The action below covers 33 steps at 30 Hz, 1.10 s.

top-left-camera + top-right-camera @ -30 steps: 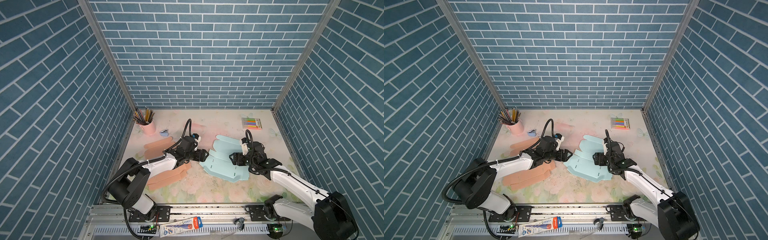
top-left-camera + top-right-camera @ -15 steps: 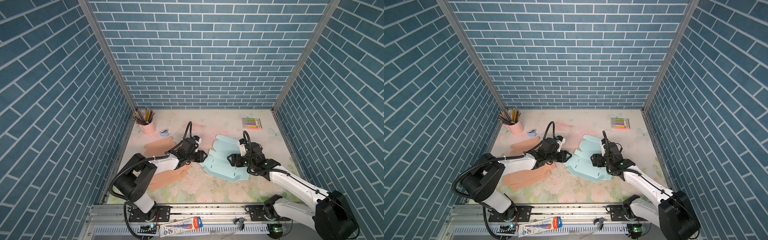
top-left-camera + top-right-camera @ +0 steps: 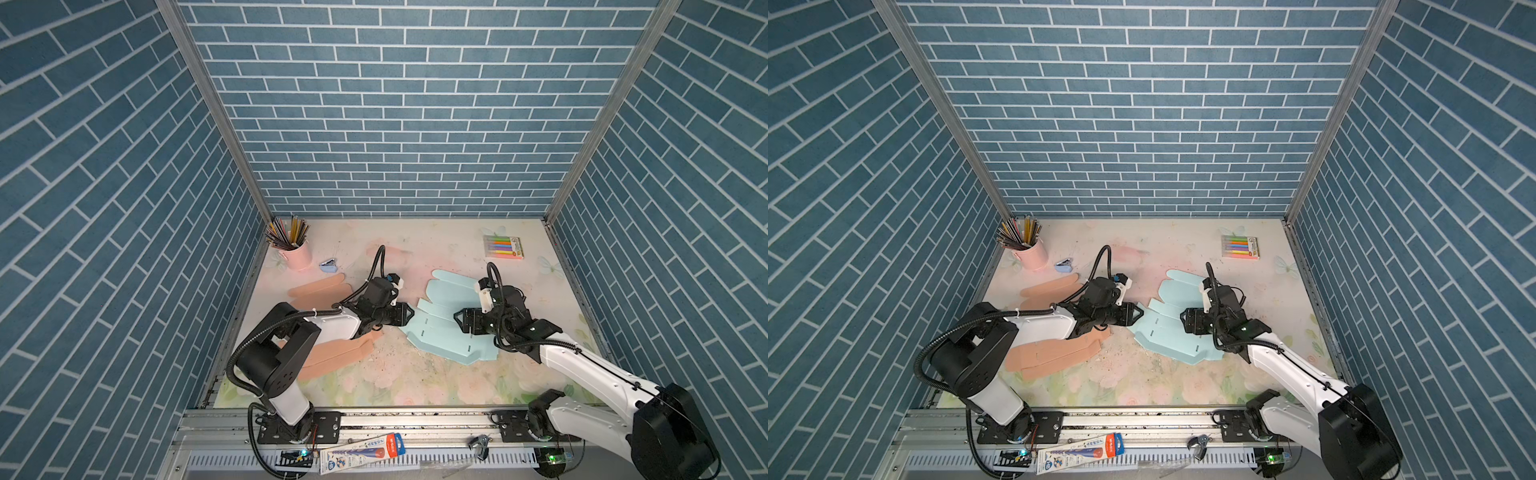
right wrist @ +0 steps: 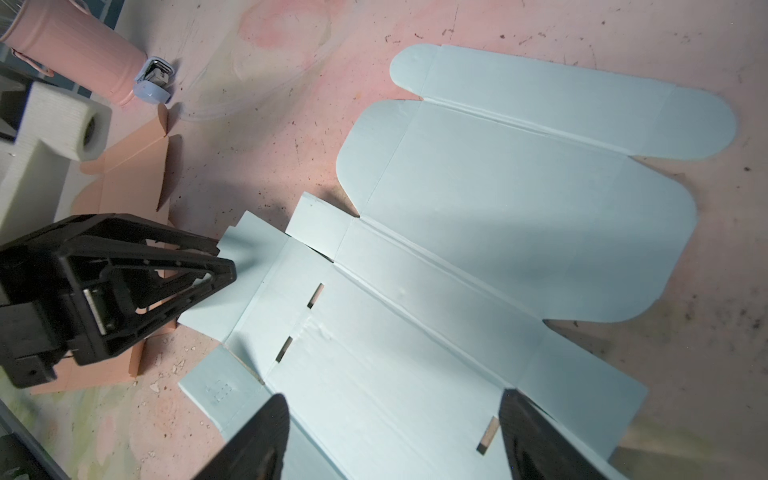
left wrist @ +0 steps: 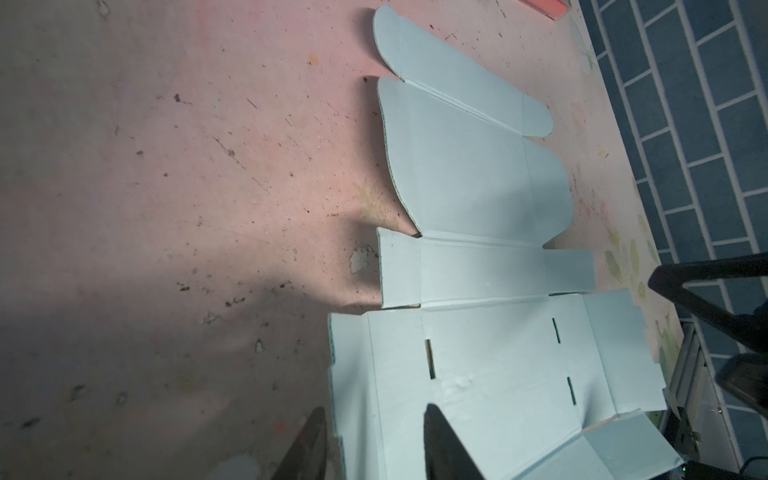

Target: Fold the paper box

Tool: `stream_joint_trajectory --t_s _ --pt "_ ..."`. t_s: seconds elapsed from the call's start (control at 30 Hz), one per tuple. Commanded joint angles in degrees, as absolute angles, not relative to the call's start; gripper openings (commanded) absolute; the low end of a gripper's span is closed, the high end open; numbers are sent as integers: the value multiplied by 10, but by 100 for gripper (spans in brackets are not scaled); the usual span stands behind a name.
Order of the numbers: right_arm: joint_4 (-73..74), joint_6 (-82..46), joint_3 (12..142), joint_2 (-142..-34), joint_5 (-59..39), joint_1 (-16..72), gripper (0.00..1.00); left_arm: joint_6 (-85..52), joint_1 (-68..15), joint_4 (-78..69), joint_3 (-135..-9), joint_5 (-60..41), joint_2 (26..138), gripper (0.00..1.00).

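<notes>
The paper box (image 3: 440, 332) (image 3: 1163, 328) is a light blue flat blank, unfolded on the table's middle. My left gripper (image 3: 409, 313) (image 3: 1140, 313) lies low at its left edge. In the left wrist view its jaws (image 5: 374, 407) stand partly apart around the edge flap (image 5: 353, 374): one fingertip is at the table side of the edge, one on the blank. In the right wrist view the flap (image 4: 249, 245) lifts slightly by the left gripper (image 4: 226, 257). My right gripper (image 3: 459, 326) (image 4: 392, 395) hovers wide open over the slotted panel (image 4: 395, 332), holding nothing.
One peach cardboard blank lies under and beside the left arm. A pink pencil cup (image 3: 291, 253) and a small blue stapler (image 3: 329, 266) stand at the back left. A marker pack (image 3: 503, 247) lies at the back right. Brick walls close three sides.
The left gripper's jaws have narrowed a good deal around the box's left edge flap. The right gripper has drifted slightly left over the blank, still wide open.
</notes>
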State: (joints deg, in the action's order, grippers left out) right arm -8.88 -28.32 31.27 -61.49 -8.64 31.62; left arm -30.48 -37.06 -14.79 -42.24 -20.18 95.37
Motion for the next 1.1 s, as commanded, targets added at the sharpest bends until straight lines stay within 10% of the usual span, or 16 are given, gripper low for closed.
stream_joint_trajectory --t_s 0.0,1.07 --pt "-92 -301 304 -598 -88 319 80 -312 -375 -157 -410 -194 958 34" --pt "-97 -332 294 -492 -114 318 79 -506 -381 -310 -308 -116 854 0"
